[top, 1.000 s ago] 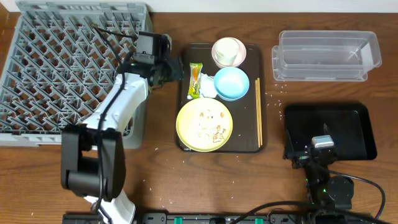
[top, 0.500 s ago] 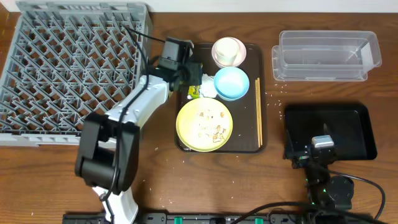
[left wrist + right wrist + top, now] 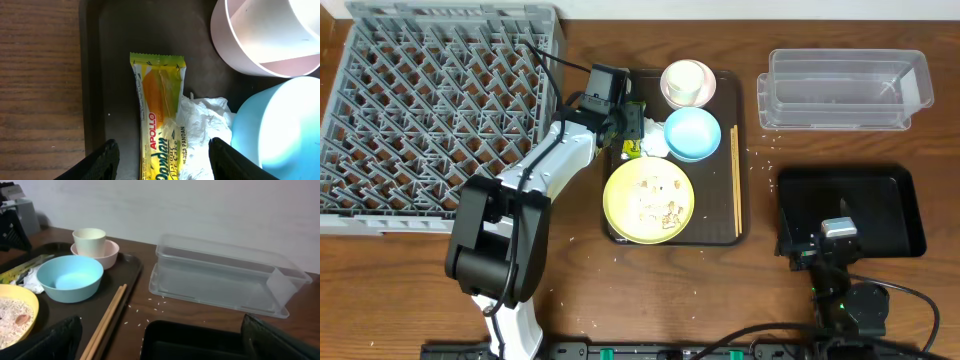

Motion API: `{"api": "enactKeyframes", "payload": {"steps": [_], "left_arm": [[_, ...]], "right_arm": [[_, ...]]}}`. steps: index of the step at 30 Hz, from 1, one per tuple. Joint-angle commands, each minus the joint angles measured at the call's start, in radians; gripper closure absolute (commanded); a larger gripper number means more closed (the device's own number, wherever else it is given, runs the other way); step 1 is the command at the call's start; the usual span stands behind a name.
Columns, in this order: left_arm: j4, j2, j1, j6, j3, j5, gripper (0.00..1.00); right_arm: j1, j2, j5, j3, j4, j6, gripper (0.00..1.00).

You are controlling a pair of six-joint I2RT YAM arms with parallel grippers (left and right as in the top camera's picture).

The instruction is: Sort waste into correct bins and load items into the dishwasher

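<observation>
Snack wrapper [image 3: 159, 125]: near end cut off by the left wrist view's lower edge.
Tissue [image 3: 205, 125]: partly tucked under the wrapper and the light blue bowl [image 3: 280, 130].
Light blue bowl: cropped at the right and bottom edges.
Left fingers [image 3: 107, 160]: only the tips show.
Yellow plate [image 3: 12, 315]: mostly outside the right wrist view.
Black tray [image 3: 200, 340]: near part cut off.

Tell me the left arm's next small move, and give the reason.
Probably lower the left gripper straight down onto the snack wrapper, ready to close. Its jaws are open and straddle the wrapper, which lies flat on the brown tray. The crumpled tissue touches the wrapper's side near one fingertip, so it may get pinched too.
</observation>
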Motion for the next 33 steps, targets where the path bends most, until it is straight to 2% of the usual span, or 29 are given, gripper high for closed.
{"api": "enactKeyframes", "payload": {"steps": [1, 33], "left_arm": [[-0.004, 0.003, -0.002, 0.012, 0.018, -0.009, 0.42], [0.001, 0.067, -0.018, 0.012, -0.012, -0.008, 0.41]], "right_arm": [[-0.009, 0.0, 0.006, -0.001, -0.005, -0.006, 0.01], [-0.009, 0.0, 0.006, -0.001, -0.005, -0.006, 0.01]]}}
